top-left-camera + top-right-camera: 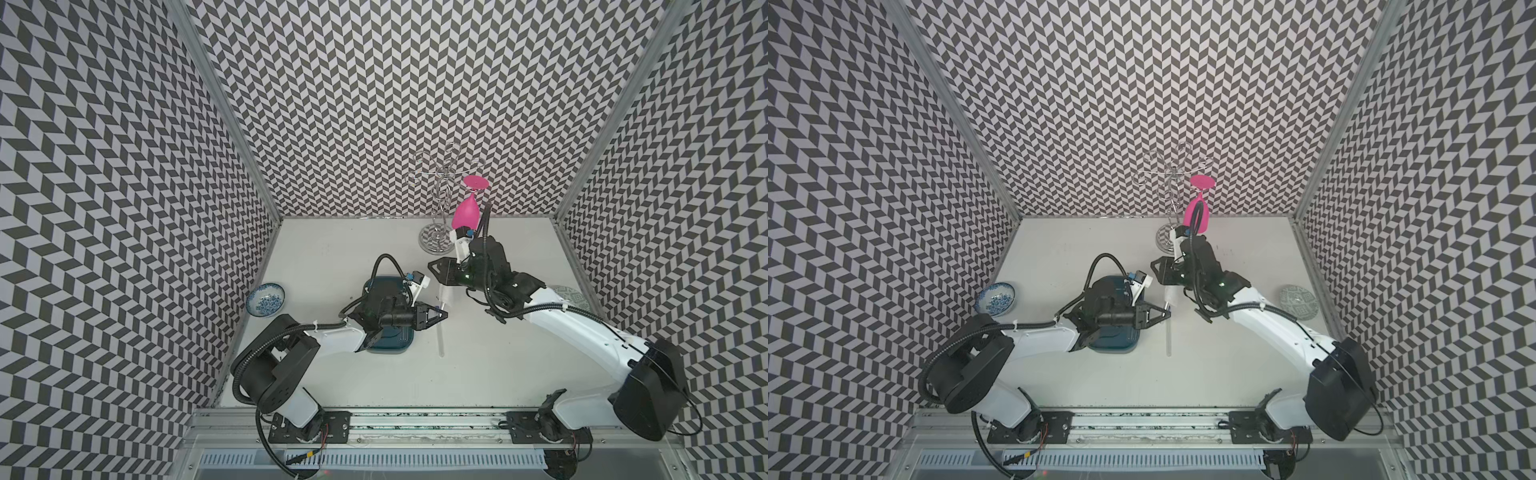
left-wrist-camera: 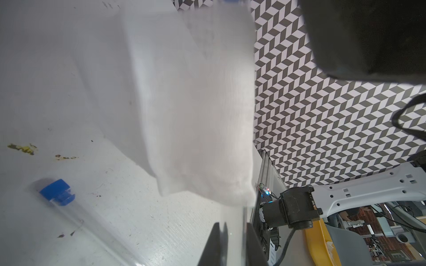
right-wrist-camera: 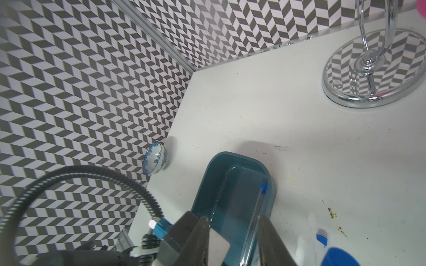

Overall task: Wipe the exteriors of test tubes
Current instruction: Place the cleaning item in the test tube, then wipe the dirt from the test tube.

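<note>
White tissue [image 2: 196, 103] sits on the far end of the test tube [image 1: 441, 336] clenched crosswise by the left fingers [image 1: 432, 320]; right fingers [image 3: 198, 235], parted and empty, hover just beside it.

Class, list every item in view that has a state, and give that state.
Left end effector: shut on test tube.
Right end effector: open, empty.
Teal tray: holds one capped test tube.
Pink wine glass: hanging upside down on chrome rack.
Blue-and-white bowl: upright.
</note>
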`<state>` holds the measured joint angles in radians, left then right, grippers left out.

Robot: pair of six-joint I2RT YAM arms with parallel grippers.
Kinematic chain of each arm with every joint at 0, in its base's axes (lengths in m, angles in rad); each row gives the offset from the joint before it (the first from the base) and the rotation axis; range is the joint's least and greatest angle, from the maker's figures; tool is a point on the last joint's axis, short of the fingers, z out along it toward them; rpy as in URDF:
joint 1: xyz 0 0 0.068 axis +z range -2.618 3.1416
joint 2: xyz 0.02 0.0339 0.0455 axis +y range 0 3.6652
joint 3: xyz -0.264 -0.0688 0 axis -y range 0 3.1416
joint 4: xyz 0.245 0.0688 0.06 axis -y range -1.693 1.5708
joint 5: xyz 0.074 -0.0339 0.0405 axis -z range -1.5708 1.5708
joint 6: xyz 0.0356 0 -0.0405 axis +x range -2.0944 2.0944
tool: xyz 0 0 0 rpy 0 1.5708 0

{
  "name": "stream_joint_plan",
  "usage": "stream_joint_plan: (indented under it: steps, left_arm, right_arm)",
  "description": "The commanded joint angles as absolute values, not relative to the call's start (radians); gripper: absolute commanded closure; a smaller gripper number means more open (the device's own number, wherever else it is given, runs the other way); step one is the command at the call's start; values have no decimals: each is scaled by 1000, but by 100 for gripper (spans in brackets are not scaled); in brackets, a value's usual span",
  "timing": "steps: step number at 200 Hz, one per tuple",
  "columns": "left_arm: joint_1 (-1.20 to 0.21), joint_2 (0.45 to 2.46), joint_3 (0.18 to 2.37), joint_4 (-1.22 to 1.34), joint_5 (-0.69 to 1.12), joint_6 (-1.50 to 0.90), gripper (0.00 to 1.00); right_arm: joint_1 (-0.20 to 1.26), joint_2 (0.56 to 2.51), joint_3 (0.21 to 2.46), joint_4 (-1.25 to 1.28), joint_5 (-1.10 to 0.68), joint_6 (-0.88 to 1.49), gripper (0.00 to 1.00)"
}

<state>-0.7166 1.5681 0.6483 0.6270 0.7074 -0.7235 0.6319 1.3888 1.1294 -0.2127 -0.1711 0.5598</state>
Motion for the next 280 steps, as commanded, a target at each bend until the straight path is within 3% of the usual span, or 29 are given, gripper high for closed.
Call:
stream_joint_plan:
  steps: [1,50,102,183,237,280]
  left_arm:
    - [-709,1556,653,652,708,-706,85]
    - [-691,1551,642,664,712,-713,85]
    - [-678,1527,630,654,707,-711,85]
    - [-673,1507,618,664,705,-716,85]
    - [-673,1473,611,667,711,-722,85]
    - [-673,1459,593,694,715,-740,85]
  right_arm:
    - [634,1312,1167,-169,-182,558,63]
    - [631,1231,1142,-258,-96,527,60]
    - [631,1200,917,-152,-273,612,59]
    - [630,1236,836,-81,-314,643,57]
    - [622,1316,852,-8,-265,634,74]
    - [545,1345,914,40,-259,602,79]
